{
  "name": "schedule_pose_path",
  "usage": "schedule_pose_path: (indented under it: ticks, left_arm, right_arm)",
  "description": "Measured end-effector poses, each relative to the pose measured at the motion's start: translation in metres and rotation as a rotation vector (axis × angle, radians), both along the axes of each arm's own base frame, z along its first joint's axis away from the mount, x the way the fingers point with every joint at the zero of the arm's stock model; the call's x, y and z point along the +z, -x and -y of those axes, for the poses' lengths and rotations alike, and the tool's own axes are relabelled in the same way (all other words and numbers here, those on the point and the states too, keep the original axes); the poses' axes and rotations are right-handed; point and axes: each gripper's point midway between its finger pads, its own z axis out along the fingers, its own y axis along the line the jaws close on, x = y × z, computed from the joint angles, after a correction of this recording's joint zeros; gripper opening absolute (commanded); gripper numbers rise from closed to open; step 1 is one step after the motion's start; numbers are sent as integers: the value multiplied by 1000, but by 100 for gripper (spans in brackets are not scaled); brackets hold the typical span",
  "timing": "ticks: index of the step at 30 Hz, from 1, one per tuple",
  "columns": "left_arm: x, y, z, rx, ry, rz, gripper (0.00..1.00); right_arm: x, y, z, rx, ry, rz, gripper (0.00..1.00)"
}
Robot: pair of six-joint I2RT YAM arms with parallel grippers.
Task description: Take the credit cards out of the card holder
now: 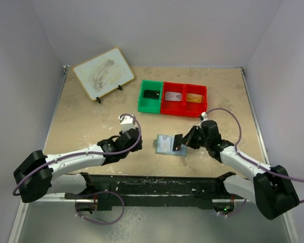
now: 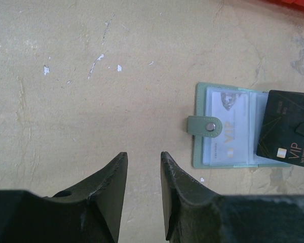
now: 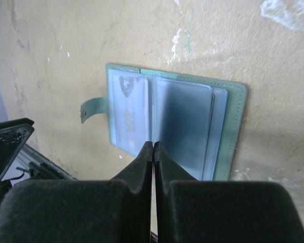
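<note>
Card holder point(image 1: 164, 145) lies open just beyond right gripper point(image 3: 153, 148) tips, which pinch 1 black card point(image 2: 281, 126) by its edge. Left gripper point(image 2: 142, 167) half-spread, empty. Likely light, slides easily; cards stiff, slick: grip edges.

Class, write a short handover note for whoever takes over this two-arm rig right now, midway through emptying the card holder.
Left gripper: open, empty, over the table beside the card holder.
Right gripper: shut on a black card at the holder's right edge.
The holder lies open, a white card in its left pocket.
Done: a second black card in the green bin, a silver card and a gold card in the red bins.
Left: bin the held card, then pull the white card; check the other pockets.
</note>
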Motion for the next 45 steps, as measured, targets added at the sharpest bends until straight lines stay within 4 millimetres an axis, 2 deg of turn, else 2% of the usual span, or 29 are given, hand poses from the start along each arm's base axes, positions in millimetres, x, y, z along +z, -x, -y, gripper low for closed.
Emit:
schedule_pose_path:
  ticks: [7, 10, 14, 17, 21, 26, 31, 34, 37, 42, 45]
  left_arm:
    - [6, 0, -4, 12, 14, 18, 33]
    - [9, 0, -9, 25, 9, 30, 44]
    - [11, -2, -15, 30, -18, 44, 52]
    - [2, -2, -26, 34, -82, 29, 58]
    - [-1, -6, -40, 64, -117, 18, 63]
    - [10, -16, -60, 136, -96, 30, 65]
    - [24, -19, -89, 253, -102, 68, 65]
    - [23, -14, -116, 382, -142, 73, 66]
    - [23, -11, -128, 431, -162, 75, 66]
    - [33, -9, -133, 463, -116, 97, 67]
    - [36, -6, -136, 466, -85, 111, 67]
  right_arm:
    - [31, -10, 10, -18, 51, 103, 0]
    - [40, -12, 10, -2, 55, 141, 0]
    - [50, -17, 9, 31, 75, 210, 0]
    - [66, -25, 8, 53, 84, 292, 0]
    - [101, -40, 7, 87, 111, 455, 0]
    - [139, -55, 7, 141, 181, 664, 0]
    - [160, -69, 1, 202, 260, 816, 0]
    - [172, -85, -15, 274, 320, 886, 0]
    - [180, -102, -43, 376, 384, 960, 0]
    - [184, -141, -101, 538, 532, 1052, 0]
    - [174, -165, -120, 596, 613, 1048, 0]
